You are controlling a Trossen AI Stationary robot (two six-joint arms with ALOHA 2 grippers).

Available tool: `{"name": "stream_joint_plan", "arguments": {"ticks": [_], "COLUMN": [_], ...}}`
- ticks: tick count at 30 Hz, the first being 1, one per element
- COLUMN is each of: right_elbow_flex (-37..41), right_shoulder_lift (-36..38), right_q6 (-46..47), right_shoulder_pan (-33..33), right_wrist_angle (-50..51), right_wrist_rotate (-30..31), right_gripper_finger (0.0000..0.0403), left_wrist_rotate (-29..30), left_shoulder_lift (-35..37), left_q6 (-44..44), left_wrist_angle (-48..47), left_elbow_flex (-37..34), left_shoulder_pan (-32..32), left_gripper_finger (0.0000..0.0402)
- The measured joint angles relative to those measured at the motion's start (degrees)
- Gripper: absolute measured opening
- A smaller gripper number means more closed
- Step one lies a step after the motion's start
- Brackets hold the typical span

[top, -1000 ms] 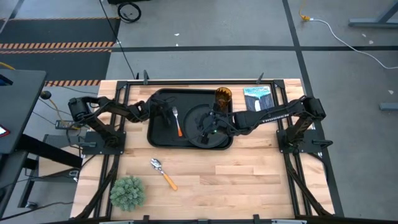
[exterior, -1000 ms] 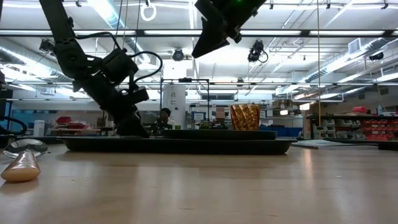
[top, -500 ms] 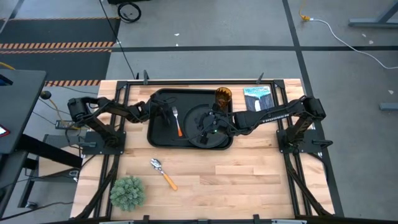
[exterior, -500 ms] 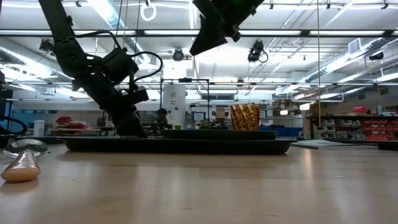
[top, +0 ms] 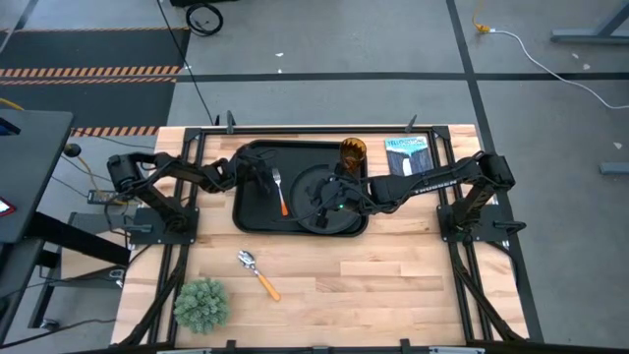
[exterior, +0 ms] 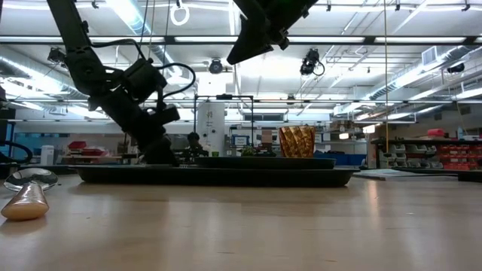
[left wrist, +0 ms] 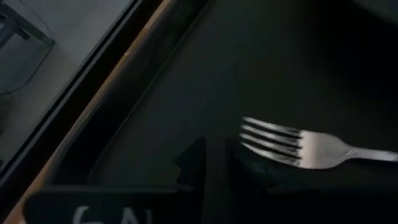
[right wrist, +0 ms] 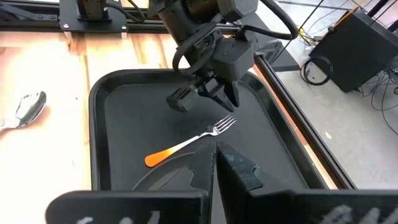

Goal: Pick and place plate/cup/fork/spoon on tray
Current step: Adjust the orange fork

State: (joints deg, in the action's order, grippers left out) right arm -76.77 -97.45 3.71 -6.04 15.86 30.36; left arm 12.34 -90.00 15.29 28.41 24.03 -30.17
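Note:
The black tray (top: 251, 211) lies at the table's far middle. On it rest the round black plate (top: 339, 187) at its right, the amber cup (top: 353, 152) upright at its far right corner, and the orange-handled fork (top: 281, 193) flat on its floor. The spoon (top: 257, 272) lies on the bare wood nearer me. My left gripper (top: 260, 177) is slightly open and low over the tray's left part, just beside the fork's tines (left wrist: 280, 143). My right gripper (top: 322, 205) is shut, empty, and raised above the plate (exterior: 230, 60).
A green plant ball (top: 201, 303) sits at the table's near left corner. A blue-and-white packet (top: 406, 155) lies at the far right, beside the tray. Bare wood stretches across the near half of the table, right of the spoon.
My right gripper has gone up a little above the plate, still shut. The fork, the plate and the cup have stayed where they were.

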Motion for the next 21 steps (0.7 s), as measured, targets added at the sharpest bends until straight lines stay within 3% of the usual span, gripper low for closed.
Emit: {"name": "stream_joint_plan", "arguments": {"ticks": [11,16,21], "right_elbow_flex": [0.0,0.0,0.0], "right_shoulder_lift": [0.0,0.0,0.0], "right_q6": [-0.9,-0.9,-0.9], "right_shoulder_pan": [0.0,-0.4,-0.4], "right_wrist_angle": [-1.0,-0.9,-0.9], "right_wrist_rotate": [-0.1,-0.1,-0.1], "right_gripper_finger": [0.0025,0.0025,0.0025], "left_wrist_rotate": [-0.4,4.3,4.4], "left_shoulder_lift": [-2.2,-0.8,0.2], "left_q6": [-1.2,-0.1,0.5], "left_wrist_angle": [1.7,-6.7,-13.2], "left_elbow_flex": [2.2,4.7,6.3], "left_shoulder_pan": [-0.8,-0.7,-0.7], "left_gripper_finger": [0.0068,0.0068,0.0068]}}
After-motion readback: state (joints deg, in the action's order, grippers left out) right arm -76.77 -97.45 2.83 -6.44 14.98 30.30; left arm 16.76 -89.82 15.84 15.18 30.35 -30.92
